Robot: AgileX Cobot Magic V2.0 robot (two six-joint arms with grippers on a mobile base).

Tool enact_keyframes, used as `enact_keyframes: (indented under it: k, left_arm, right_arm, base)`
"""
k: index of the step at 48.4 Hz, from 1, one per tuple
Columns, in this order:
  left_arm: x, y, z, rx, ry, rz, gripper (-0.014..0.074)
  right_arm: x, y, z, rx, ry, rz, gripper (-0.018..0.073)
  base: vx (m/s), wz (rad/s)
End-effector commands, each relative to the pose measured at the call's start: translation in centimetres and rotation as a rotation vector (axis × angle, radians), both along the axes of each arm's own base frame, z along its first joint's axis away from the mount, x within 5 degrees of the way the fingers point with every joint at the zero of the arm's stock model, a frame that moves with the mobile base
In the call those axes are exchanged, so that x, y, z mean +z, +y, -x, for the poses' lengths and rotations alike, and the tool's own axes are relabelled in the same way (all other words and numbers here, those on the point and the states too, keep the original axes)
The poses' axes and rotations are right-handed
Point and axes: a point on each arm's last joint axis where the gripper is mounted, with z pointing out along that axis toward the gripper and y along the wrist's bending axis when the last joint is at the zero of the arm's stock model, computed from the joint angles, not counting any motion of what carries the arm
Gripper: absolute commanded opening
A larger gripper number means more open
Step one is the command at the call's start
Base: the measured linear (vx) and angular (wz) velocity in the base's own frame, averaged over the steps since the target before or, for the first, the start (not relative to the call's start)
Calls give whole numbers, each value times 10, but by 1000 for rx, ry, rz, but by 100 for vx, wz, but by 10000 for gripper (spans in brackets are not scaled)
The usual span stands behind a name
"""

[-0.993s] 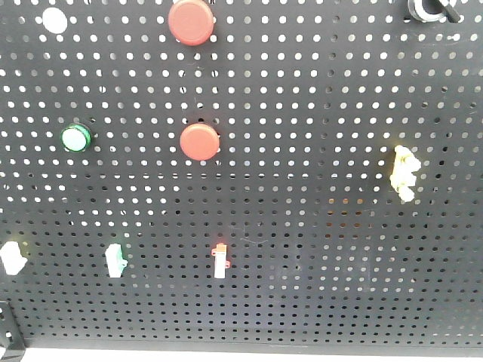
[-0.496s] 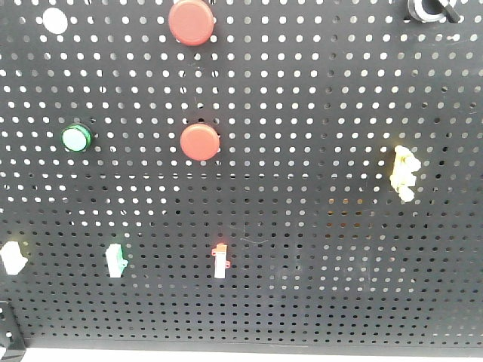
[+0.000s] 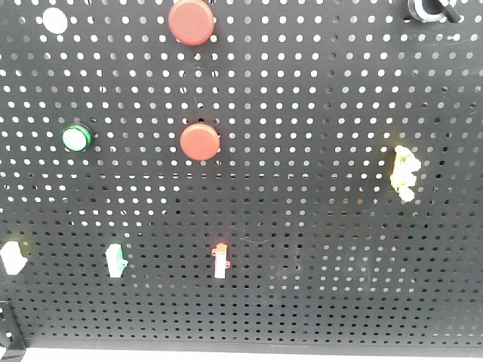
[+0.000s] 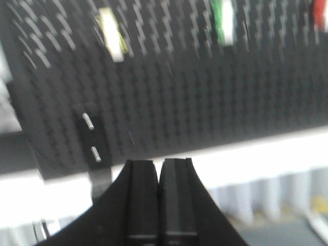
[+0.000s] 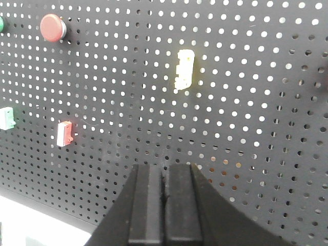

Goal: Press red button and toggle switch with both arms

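Two red buttons sit on the black pegboard, one at the top edge and one in the middle. A pale yellow toggle switch is mounted at the right. Neither arm shows in the front view. My left gripper is shut and empty, low in front of the board's bottom edge, and that view is blurred. My right gripper is also shut and empty, below the yellow toggle switch and apart from it. The red button lies far to its upper left.
The board also carries a green button, a white button, a small red-tipped switch, a green-tipped switch, a white switch and a black fitting. A bright surface runs under the board's lower edge.
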Motion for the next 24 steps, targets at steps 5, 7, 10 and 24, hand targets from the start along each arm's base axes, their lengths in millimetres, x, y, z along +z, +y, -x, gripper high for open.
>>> enact_keyframes:
  k: [5,7,10,24]
  left_arm:
    - [-4,1,1,14,-60,-6,1]
    - [-5,1,1,13,-57,-5,1]
    - [-5,1,1,13,-52,-6,1]
    - [-6,1,1,13,-47,-7,1]
  right_arm:
    - [14,-4,0,-41,-74,-31,-3]
    - [14,-4,0,-41,-73,-31,-3]
    - [14,-4,0,-41,-73,-31,-3]
    - [14,-4,0,-41,-73,-31,-3]
  base:
    - [0,0]
    - [0,0]
    - [0,0]
    - [0,0]
